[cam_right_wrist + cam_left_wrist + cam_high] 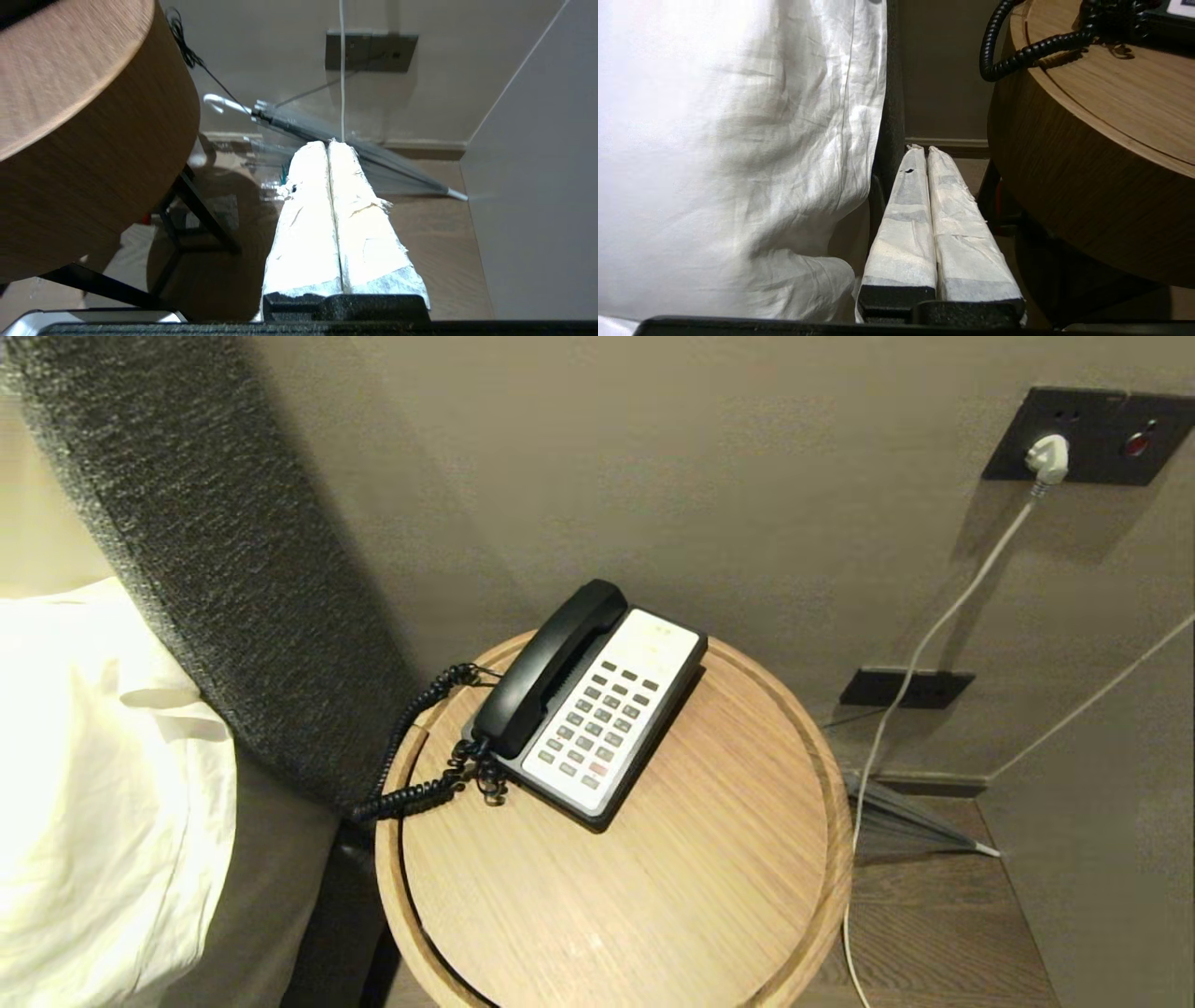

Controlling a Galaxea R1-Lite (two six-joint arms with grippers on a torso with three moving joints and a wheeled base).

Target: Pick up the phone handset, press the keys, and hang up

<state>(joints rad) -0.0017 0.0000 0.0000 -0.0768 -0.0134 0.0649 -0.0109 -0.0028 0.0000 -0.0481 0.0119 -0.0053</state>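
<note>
The phone handset (549,665) lies in its cradle along the left side of the black phone base (597,723), which sits toward the back of the round wooden worktop (653,887). The base carries a pale faceplate with rows of grey keys (597,723) beside the handset. From the handset's near end a black coiled cord (411,775) bunches on the wood, then loops over the worktop's left edge and hangs between it and the dark upholstered headboard (215,551). A white pillow (84,784) lies on the bed at the far left. On the wall to the right a white plug (1047,457) sits in a dark socket panel (1102,434), its white cable running down toward the wooden floor, where a folded grey umbrella (910,817) lies by the skirting. Neither arm appears in the head view. The left pincer (923,149) is closed, its two white-wrapped fingers (906,224) pressed together and holding nothing; it hangs low beside the worktop's side wall, between that and the white bedding (738,140), well below the phone. The right pincer (328,143) is likewise closed and empty, low at the other side of the worktop and pointing toward the umbrella on the floor.
</note>
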